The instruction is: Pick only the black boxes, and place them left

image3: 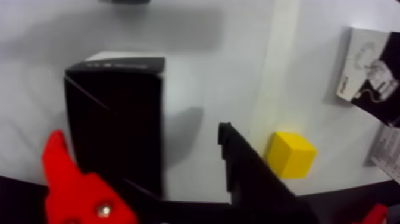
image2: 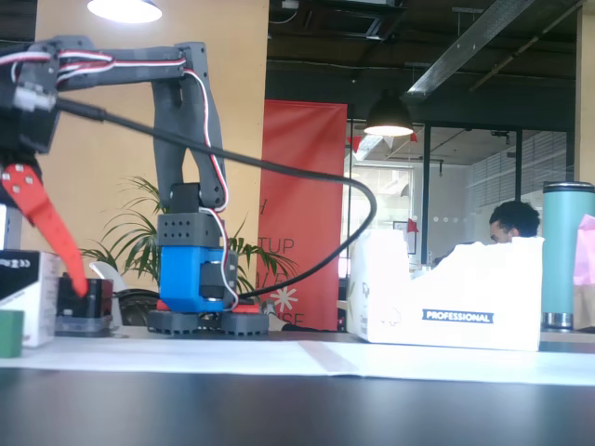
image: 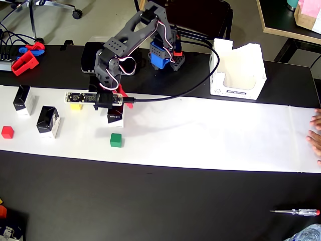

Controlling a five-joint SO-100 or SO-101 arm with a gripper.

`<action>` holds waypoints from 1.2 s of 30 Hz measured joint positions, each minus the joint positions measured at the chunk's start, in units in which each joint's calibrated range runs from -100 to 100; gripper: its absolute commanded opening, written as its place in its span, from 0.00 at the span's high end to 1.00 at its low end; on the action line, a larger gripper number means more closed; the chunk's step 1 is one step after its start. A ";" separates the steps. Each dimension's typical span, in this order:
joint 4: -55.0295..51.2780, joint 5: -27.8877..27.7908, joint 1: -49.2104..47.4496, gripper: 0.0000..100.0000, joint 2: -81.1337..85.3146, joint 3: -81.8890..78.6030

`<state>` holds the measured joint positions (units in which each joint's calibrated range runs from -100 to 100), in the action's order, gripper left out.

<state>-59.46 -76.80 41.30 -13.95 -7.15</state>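
Observation:
Three black boxes stand on the white paper strip in the overhead view: one at the far left, one beside it, and one under the arm. My gripper hangs over that third box. In the wrist view this black box stands upright between the red finger and the black finger. It is close to the red one, with a gap to the black one. The gripper is open. The fixed view shows the red finger slanting down beside the box.
A yellow cube lies just left of the gripper. A green cube sits in front of it and a red cube at the far left. A white open carton stands at the back right. A hand rests at the right edge.

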 measured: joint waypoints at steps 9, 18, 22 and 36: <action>0.00 0.44 -3.32 0.91 -2.30 -1.50; -0.51 1.86 -5.81 0.92 0.98 -5.74; -1.77 7.23 -12.00 0.92 6.64 -11.47; -1.86 31.21 -41.90 0.92 32.40 -16.86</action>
<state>-61.32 -45.59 -0.60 18.46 -24.01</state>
